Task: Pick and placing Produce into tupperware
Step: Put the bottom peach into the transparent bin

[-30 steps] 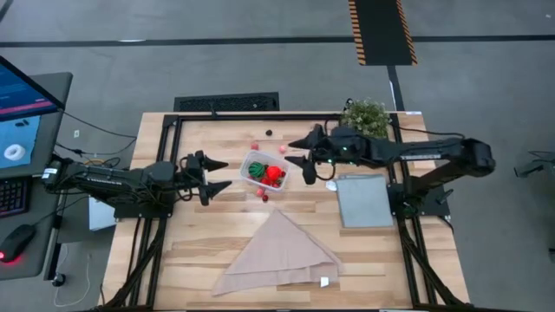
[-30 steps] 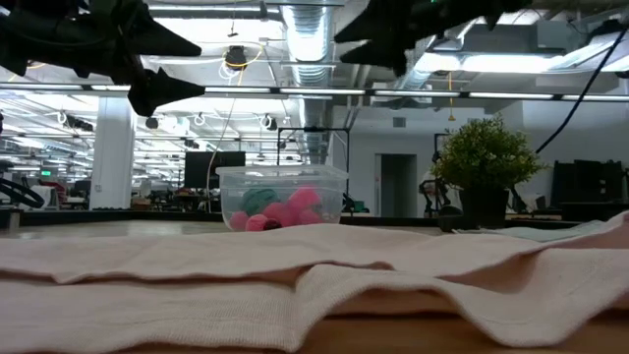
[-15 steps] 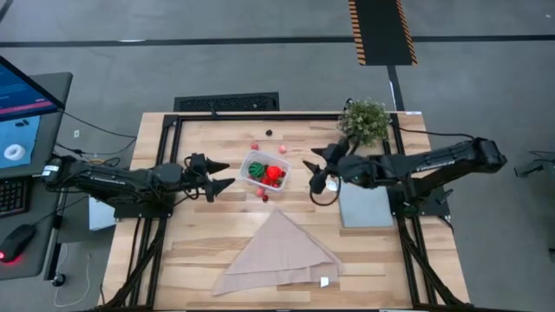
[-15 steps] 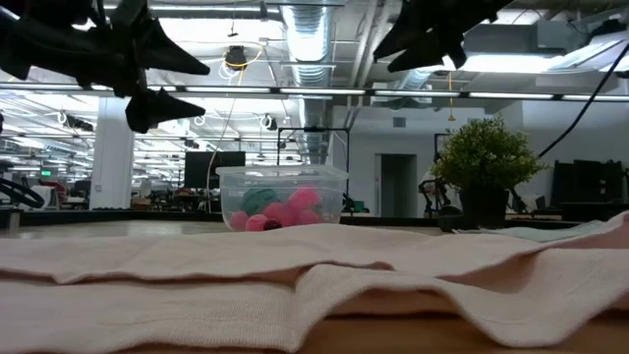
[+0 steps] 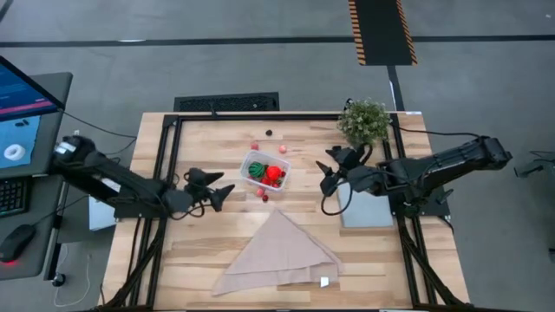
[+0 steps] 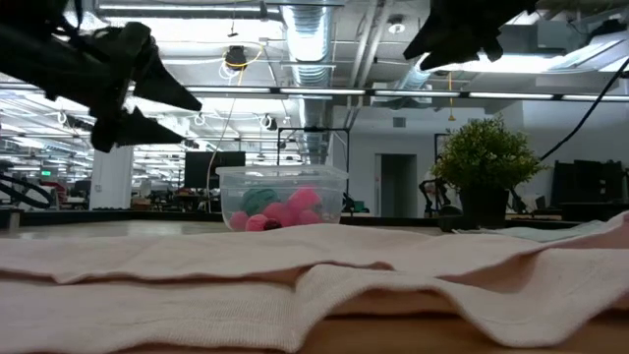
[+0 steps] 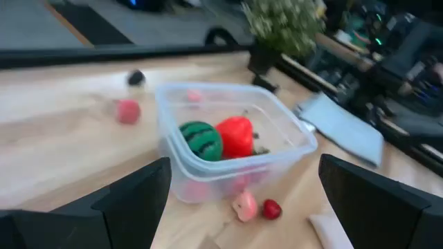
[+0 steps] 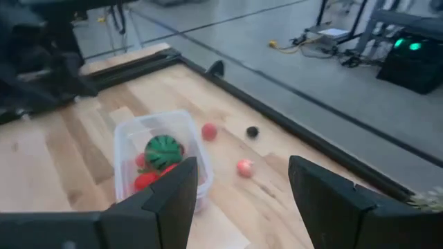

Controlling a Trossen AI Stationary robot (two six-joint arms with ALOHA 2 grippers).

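The tupperware [image 5: 265, 171], a clear tub, stands on the wooden table and holds a green striped ball [image 5: 257, 170] and a red pepper [image 5: 275, 173]. Loose berry bits lie on the wood: a red one [image 5: 255, 146], a dark one [image 5: 269, 133] and a pink one [image 5: 281, 148] beyond the tub, and two more [image 5: 264, 195] at its near side. My left gripper [image 5: 224, 184] hangs open above the table, left of the tub and a little nearer. My right gripper [image 5: 325, 170] hangs open to the tub's right. Both are empty.
A beige folded cloth [image 5: 277, 251] covers the table's near middle. A grey square panel [image 5: 364, 201] lies under the right arm. A potted plant [image 5: 364, 120] stands at the far right corner. Black frame rails [image 5: 165, 147] run along the table's sides.
My right gripper has drawn away from the tub toward the table's right and slightly near edge, staying open. My left gripper has shifted a little toward the near edge and dropped lower, also open. The tub and the produce have stayed where they were.
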